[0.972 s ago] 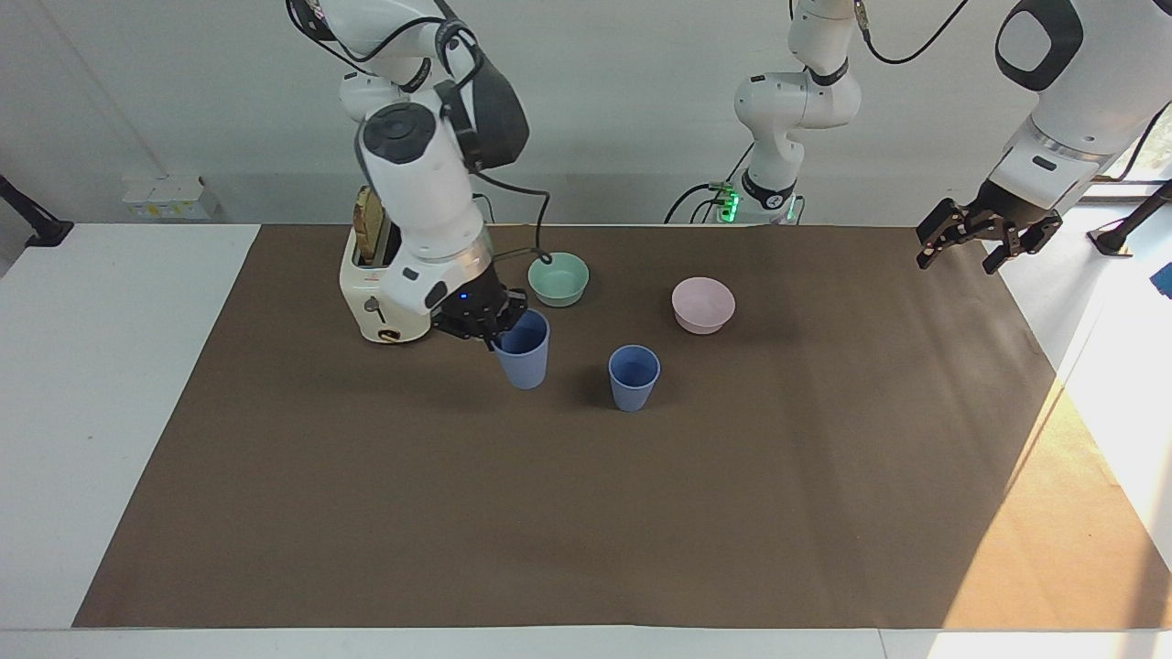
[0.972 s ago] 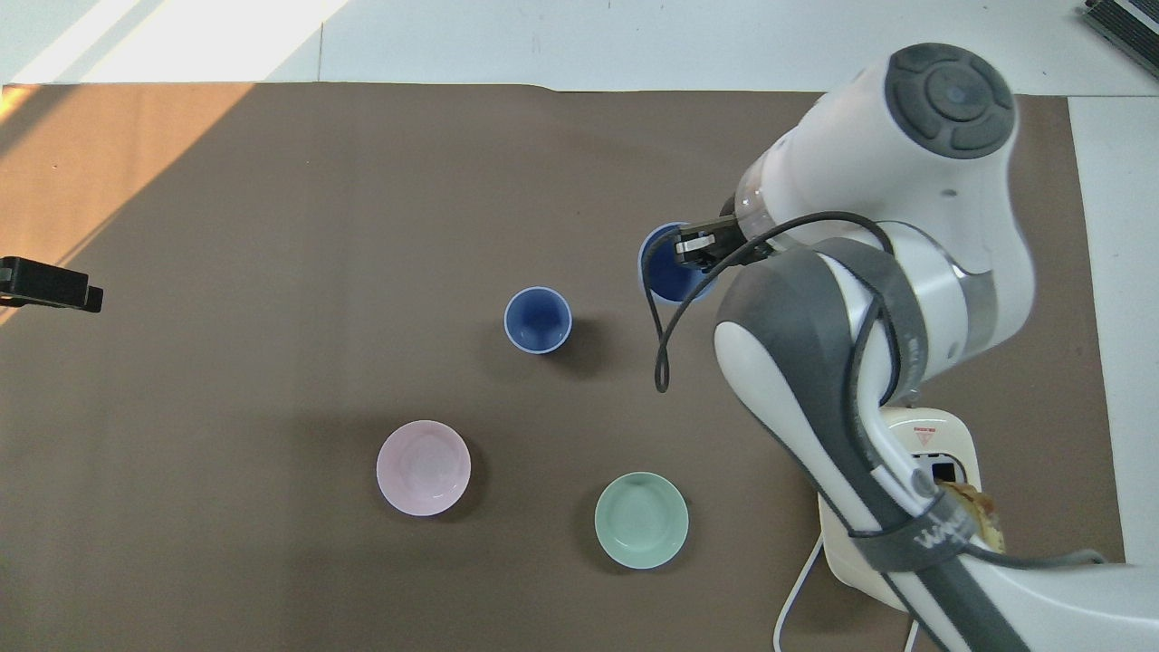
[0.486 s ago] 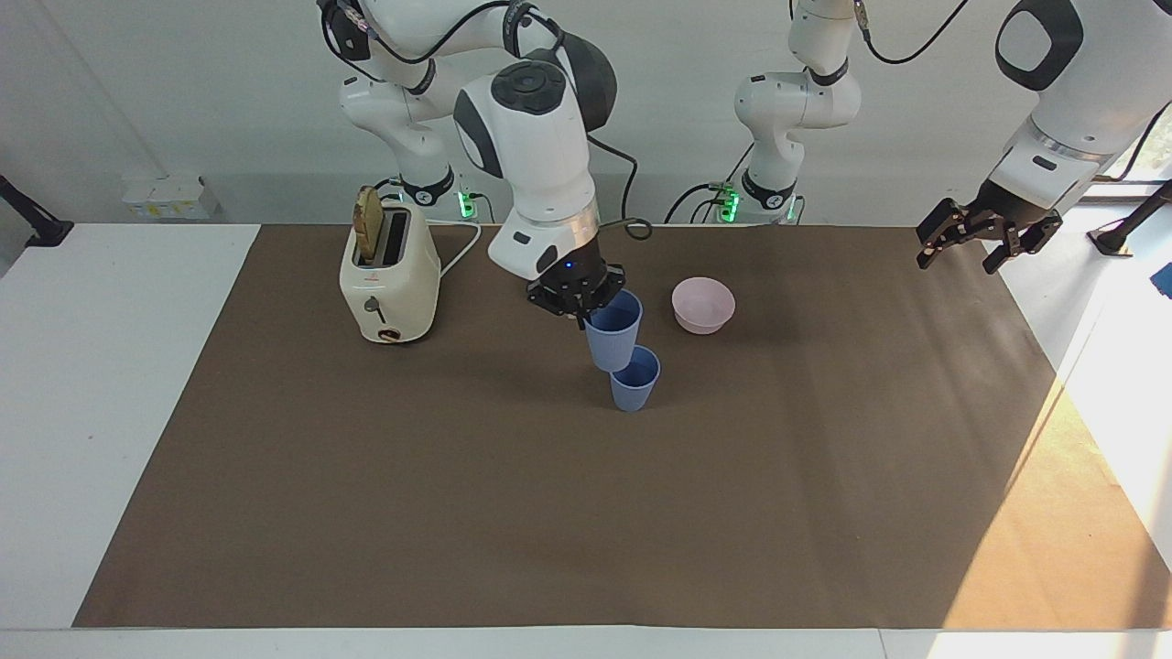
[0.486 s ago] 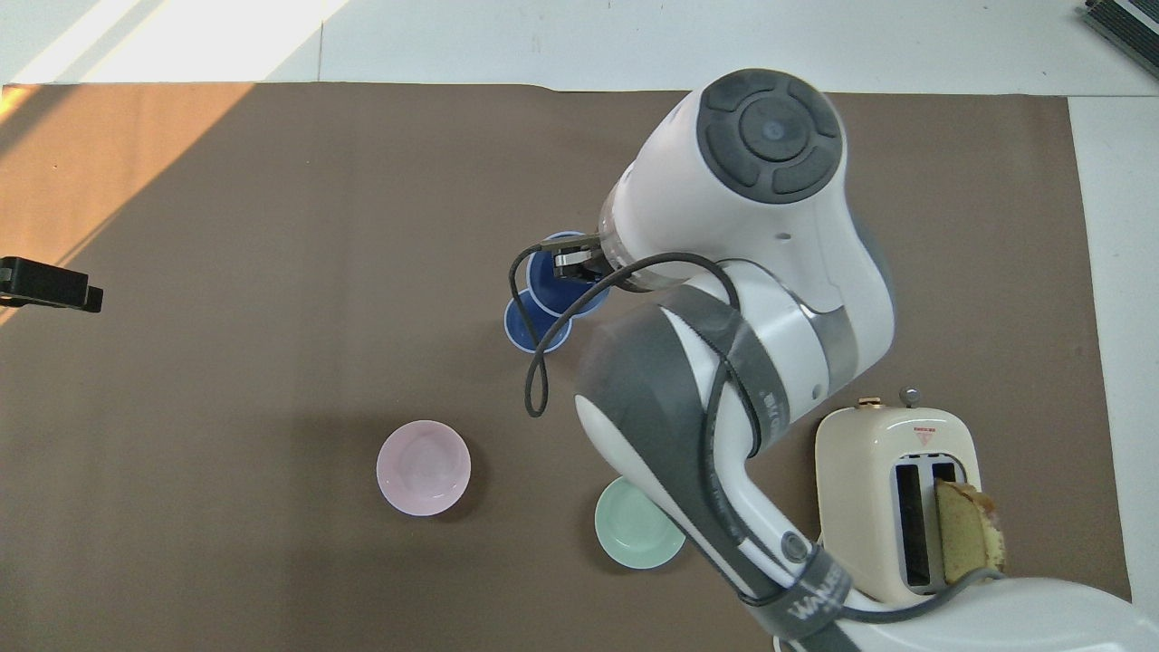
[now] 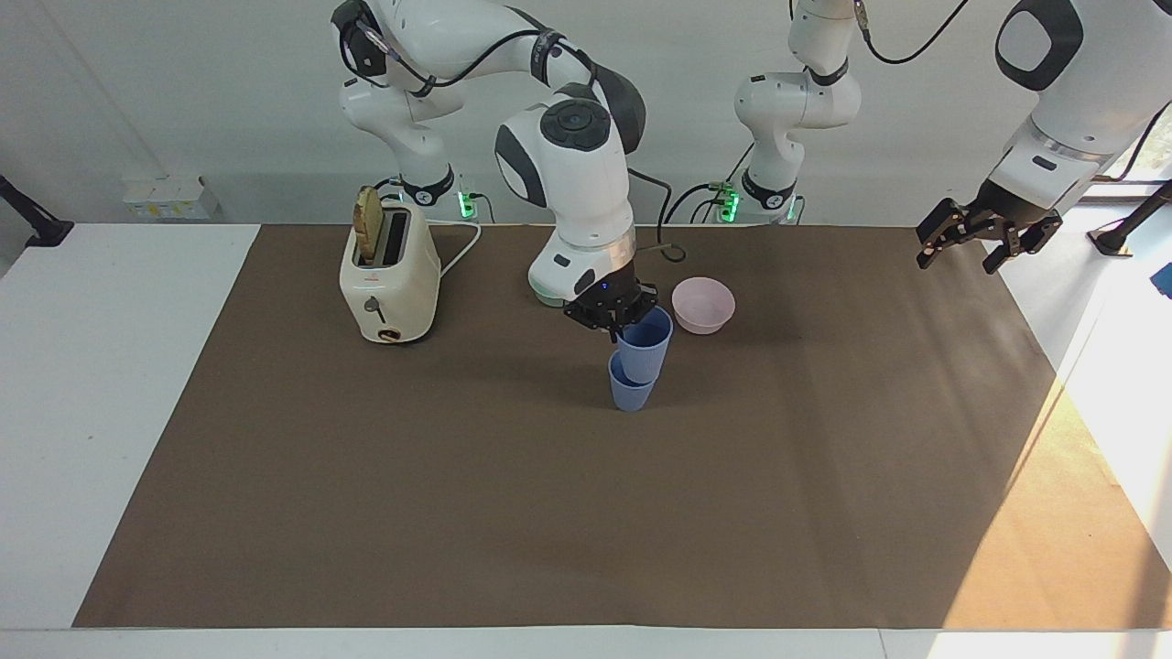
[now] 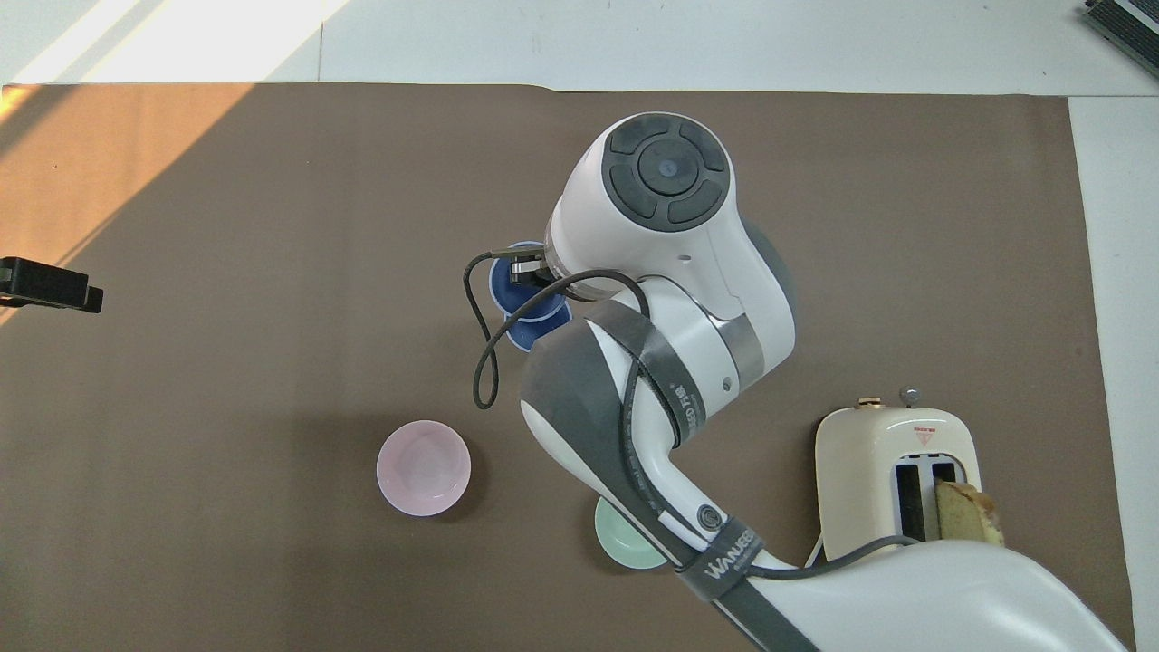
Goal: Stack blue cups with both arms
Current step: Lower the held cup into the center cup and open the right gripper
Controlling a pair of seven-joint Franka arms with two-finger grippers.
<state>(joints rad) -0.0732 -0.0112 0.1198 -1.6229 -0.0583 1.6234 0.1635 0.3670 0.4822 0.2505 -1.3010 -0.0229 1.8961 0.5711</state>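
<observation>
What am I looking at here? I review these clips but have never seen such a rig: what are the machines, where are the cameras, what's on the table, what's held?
Two white robot arms work at a table under a brown mat. One picture faces the robots from across the table; the other looks down from above their own end.

The right gripper is shut on the rim of one blue cup, holding it over the second cup, which stands on the mat; whether it has entered it is unclear. The left gripper waits open, raised over the mat's edge.

Also there: a toaster with bread in it, a pink bowl, and a green bowl mostly hidden by the arm.
</observation>
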